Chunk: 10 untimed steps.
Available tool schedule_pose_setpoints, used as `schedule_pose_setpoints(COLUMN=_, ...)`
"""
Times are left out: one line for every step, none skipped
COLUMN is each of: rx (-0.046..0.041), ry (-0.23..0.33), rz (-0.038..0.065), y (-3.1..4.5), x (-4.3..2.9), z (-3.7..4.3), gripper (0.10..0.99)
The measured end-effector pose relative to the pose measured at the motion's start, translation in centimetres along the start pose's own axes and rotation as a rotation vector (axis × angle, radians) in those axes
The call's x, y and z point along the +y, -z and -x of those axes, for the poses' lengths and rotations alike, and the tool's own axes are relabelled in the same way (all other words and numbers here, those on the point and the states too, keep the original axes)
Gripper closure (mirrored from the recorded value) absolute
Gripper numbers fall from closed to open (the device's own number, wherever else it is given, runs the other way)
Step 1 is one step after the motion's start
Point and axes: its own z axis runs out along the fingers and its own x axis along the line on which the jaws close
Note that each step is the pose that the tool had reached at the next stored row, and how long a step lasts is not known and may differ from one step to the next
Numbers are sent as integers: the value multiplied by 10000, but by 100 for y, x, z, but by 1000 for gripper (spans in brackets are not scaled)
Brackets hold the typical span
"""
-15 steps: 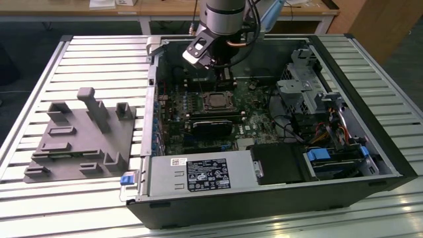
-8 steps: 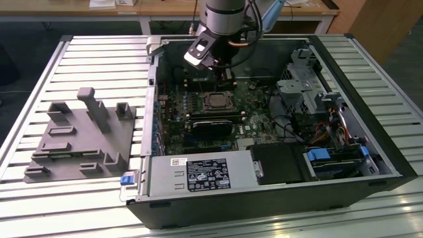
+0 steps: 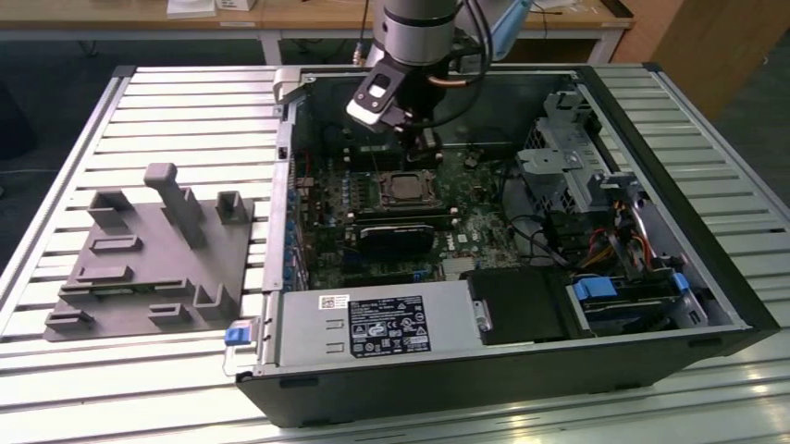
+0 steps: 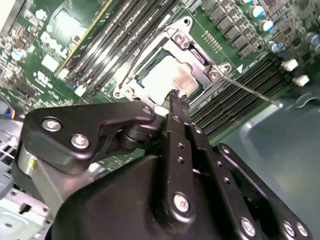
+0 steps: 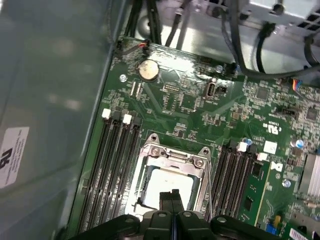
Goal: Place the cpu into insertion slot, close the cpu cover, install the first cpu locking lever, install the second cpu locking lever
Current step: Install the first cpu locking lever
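Item: cpu [image 5: 165,184], seated in insertion slot [image 3: 384,190] under cpu cover [image 5: 175,157]; we judge it light, rigid, fragile (edges only). Our gripper [image 3: 424,141], pressed together and empty, hangs at the slot's twelve o'clock, exterior view.

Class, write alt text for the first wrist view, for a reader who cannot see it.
The shut black gripper points down at the cpu, which lies framed by the silver cpu cover. Long black memory slots on the green motherboard flank it on both sides.

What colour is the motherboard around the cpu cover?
The motherboard is green, best seen in the first wrist view.
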Motion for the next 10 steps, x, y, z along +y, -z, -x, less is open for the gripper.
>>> schedule_pose_setpoints(rx=5, ry=158, rz=3, y=0, x=-1, z=0, gripper=980)
schedule_pose_setpoints(rx=9, ry=318, rz=6, y=0, x=0, z=0, gripper=980)
schedule_pose_setpoints(rx=13, ry=480, rz=10, y=0, x=0, z=0, gripper=980)
schedule_pose_setpoints(rx=19, ry=658, rz=14, y=0, x=0, z=0, gripper=980)
schedule_pose_setpoints(rx=23, ry=822, rz=17, y=0, x=0, z=0, gripper=980)
schedule_pose_setpoints(rx=27, ry=982, rz=19, y=0, x=0, z=0, gripper=980)
schedule_pose_setpoints(rx=32, ry=1137, rz=22, y=0, x=0, z=0, gripper=980)
schedule_pose_setpoints(rx=37, ry=1290, rz=26, y=-1, x=-1, z=0, gripper=980)
schedule_pose_setpoints(rx=41, ry=1455, rz=29, y=-1, x=0, z=0, gripper=980)
schedule_pose_setpoints(rx=46, ry=1634, rz=33, y=-1, x=0, z=0, gripper=980)
